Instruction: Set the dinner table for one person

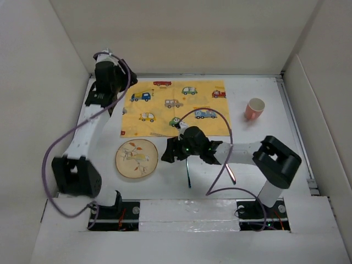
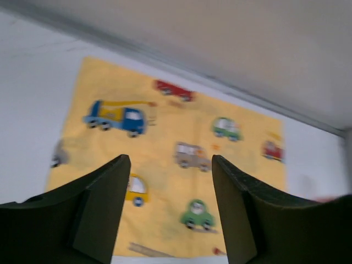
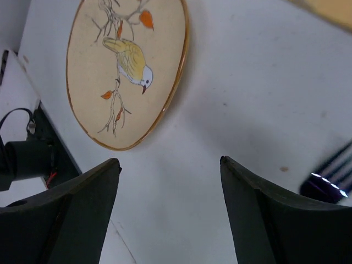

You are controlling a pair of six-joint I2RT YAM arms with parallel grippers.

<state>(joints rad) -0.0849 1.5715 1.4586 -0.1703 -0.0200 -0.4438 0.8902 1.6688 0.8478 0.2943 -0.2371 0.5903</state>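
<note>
The dinner table (image 1: 258, 137) is the white tabletop. A yellow placemat with cartoon vehicles (image 1: 176, 107) lies at the back middle and also shows in the left wrist view (image 2: 165, 181). A round beige plate with a bird picture (image 1: 136, 158) lies near the front left and also shows in the right wrist view (image 3: 124, 66). A dark fork (image 1: 188, 173) lies right of the plate; its tines show in the right wrist view (image 3: 330, 176). My right gripper (image 1: 168, 152) (image 3: 168, 165) is open and empty, low between plate and fork. My left gripper (image 1: 98, 99) (image 2: 168, 165) is open and empty, raised at the placemat's left edge.
An orange-pink cup (image 1: 254, 108) stands upright at the back right, off the placemat. Off-white wall panels (image 1: 181, 38) enclose the table on three sides. Purple cables loop off both arms over the table.
</note>
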